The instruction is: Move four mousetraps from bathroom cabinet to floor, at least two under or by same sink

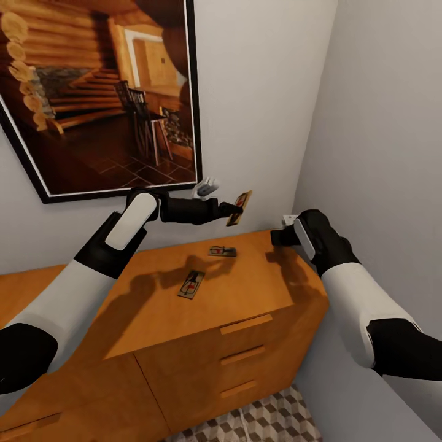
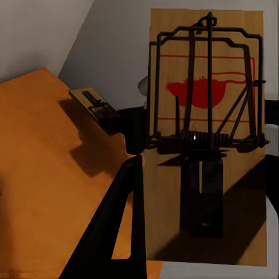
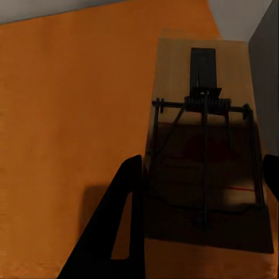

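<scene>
Our left gripper [image 1: 234,210] is clamped on a mousetrap [image 1: 239,208], lifted above the cabinet [image 1: 245,294]'s far edge. Our right gripper [image 1: 277,237] grips a second mousetrap [image 3: 206,168] low over the right corner. Two more mousetraps [image 1: 192,284] [image 1: 222,251] lie flat on the orange top. We judge these boards light and stiff, best pinched by an edge, clear of the spring. Grey walls, a framed picture [image 1: 104,92], patterned bathroom floor [image 1: 270,420] below.

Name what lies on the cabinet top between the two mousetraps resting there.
Nothing: in the head view, bare orange wood of the cabinet separates the near mousetrap from the far mousetrap.
</scene>
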Robot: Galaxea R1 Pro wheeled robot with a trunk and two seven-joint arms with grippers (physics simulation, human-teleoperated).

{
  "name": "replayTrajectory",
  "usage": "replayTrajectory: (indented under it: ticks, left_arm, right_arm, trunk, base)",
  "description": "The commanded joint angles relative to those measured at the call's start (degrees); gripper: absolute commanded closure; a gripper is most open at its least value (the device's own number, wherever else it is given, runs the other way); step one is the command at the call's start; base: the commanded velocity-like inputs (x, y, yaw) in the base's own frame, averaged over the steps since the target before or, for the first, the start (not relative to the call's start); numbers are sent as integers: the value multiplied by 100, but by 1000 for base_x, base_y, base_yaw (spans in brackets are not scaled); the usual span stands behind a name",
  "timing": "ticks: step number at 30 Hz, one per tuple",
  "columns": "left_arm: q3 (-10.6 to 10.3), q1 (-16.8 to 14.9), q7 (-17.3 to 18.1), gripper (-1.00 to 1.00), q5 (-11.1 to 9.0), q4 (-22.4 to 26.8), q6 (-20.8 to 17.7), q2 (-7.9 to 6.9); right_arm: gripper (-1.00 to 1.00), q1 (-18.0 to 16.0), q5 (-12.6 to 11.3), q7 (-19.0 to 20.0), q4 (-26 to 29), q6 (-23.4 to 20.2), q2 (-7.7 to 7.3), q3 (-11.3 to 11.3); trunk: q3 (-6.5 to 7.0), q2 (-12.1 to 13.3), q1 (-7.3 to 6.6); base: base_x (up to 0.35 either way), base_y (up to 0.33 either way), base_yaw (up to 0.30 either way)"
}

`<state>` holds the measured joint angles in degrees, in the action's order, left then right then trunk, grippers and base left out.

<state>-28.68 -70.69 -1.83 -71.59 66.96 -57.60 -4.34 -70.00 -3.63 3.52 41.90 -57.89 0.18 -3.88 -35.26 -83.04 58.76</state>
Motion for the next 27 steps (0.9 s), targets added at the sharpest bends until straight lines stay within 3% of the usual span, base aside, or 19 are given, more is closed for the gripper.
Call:
replayTrajectory:
  ticks: [1,27]
  left_arm:
    - [-12,-6,-28,100,-25,-3,-5,-6]
    - [-41,22,-28,100,5,-319,0,5]
  right_arm:
    - [100,-5,-41,-9,3,-21,-1,-9]
    - [100,169,-35,-18,-395,31,14,-43]
  trunk:
    - [-5,-4,-3]
    - [-5,-4,-3]
  base:
    - [-318,0,0]
    - [-332,0,0]
